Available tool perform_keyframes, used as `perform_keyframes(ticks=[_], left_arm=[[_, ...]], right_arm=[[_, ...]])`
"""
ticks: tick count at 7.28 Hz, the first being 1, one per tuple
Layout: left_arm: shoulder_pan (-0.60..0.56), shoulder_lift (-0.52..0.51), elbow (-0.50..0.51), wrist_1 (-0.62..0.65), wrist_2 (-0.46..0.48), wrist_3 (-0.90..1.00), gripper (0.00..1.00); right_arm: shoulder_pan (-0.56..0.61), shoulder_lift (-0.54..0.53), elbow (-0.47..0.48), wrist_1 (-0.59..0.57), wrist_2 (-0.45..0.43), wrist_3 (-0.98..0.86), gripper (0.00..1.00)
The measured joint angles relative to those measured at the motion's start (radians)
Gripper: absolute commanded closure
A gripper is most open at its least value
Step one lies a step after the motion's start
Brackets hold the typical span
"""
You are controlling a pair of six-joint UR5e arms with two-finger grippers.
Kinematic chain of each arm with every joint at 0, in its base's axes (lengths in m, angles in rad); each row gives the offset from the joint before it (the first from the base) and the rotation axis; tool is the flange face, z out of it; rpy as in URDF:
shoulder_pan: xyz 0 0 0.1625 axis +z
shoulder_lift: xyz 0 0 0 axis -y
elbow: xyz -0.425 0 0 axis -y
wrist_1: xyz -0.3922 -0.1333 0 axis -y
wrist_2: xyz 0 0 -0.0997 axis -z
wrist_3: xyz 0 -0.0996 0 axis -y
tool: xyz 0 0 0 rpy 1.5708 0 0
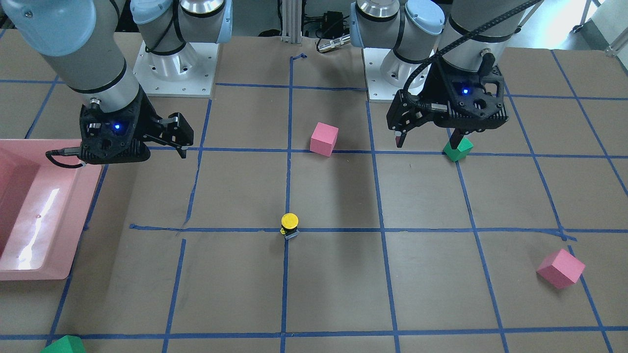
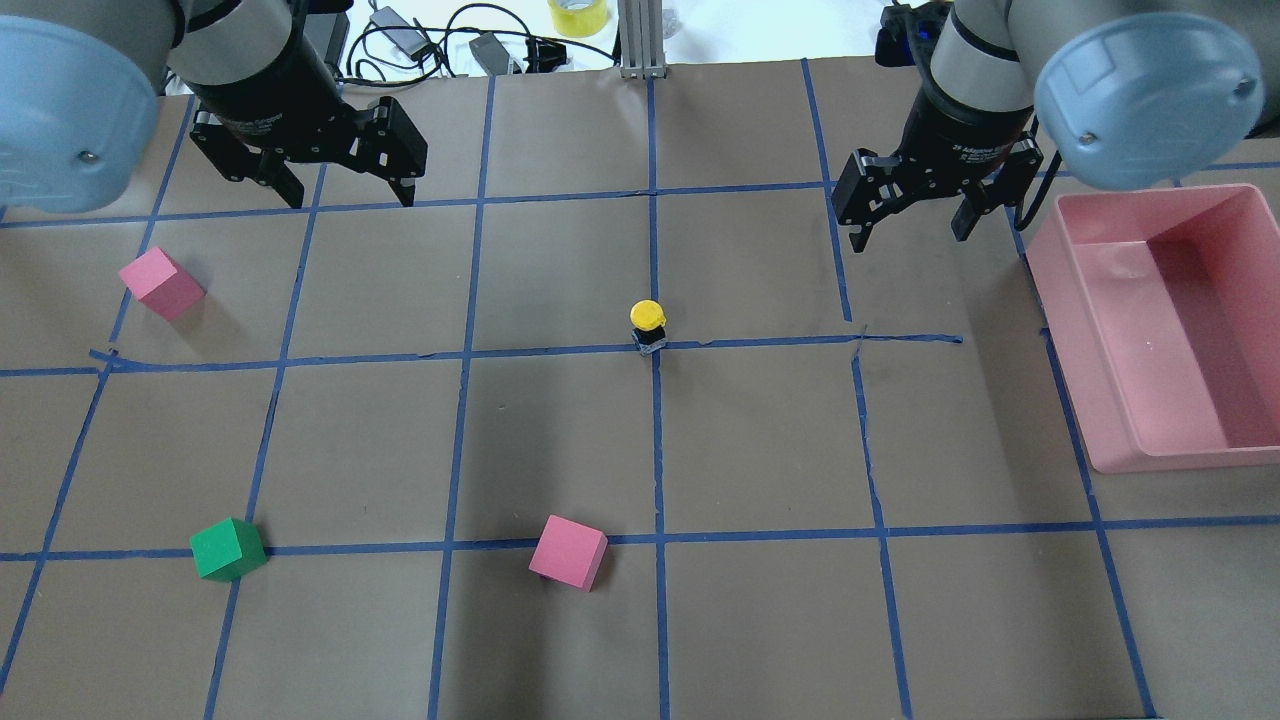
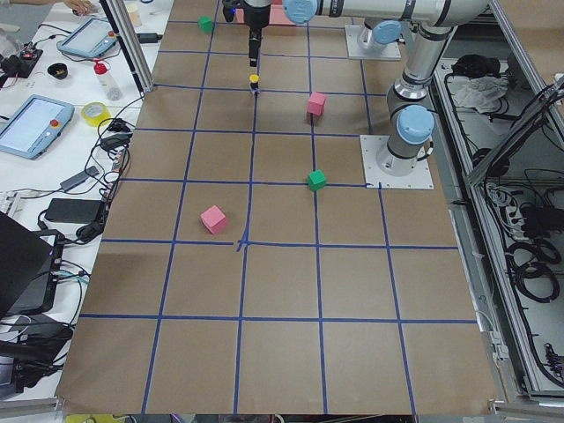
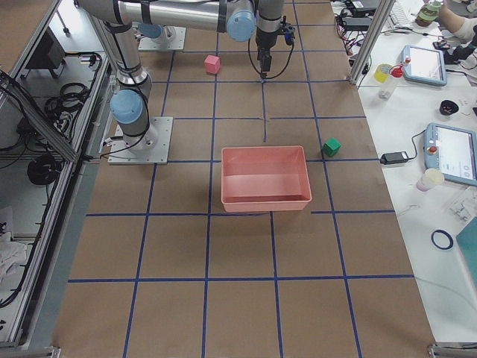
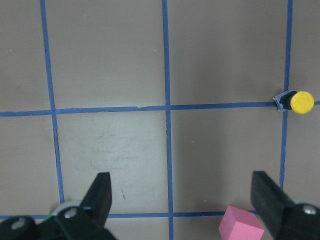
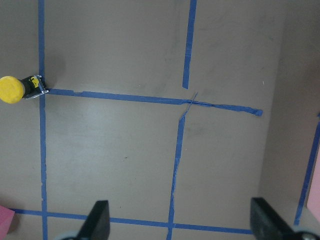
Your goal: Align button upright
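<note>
Brown paper gridded with blue tape covers the tabletop (image 2: 760,450). Nearest lie a green cube (image 2: 228,549) and a pink cube (image 2: 568,552). At mid-table the button (image 2: 648,325) stands on a tape crossing, round yellow cap up. Beyond it, the left claw (image 2: 350,198) and right claw (image 2: 910,238) hang spread wide, holding nothing.
</note>
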State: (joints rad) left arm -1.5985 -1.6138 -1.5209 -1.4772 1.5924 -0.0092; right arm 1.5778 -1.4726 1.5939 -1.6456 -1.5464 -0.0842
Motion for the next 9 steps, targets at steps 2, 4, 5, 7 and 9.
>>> perform_keyframes(ticks=[2,4,5,7,9], left_arm=[[0.001,0.0,0.0,0.0,0.0,0.0,0.0],[0.001,0.001,0.0,0.0,0.0,-0.001,0.0],[0.002,0.001,0.0,0.0,0.0,-0.001,0.0],[0.003,0.001,0.0,0.0,0.0,-0.001,0.0],[0.003,0.001,0.0,0.0,0.0,-0.001,0.0]], right_arm=[[0.001,0.0,0.001,0.001,0.003,0.0,0.0],[0.001,0.0,0.001,0.001,0.004,0.001,0.0],[0.001,0.0,0.001,0.001,-0.001,0.002,0.0],[0.001,0.0,0.001,0.002,-0.01,0.003,0.0],[0.001,0.0,0.0,0.002,-0.011,0.004,0.0]])
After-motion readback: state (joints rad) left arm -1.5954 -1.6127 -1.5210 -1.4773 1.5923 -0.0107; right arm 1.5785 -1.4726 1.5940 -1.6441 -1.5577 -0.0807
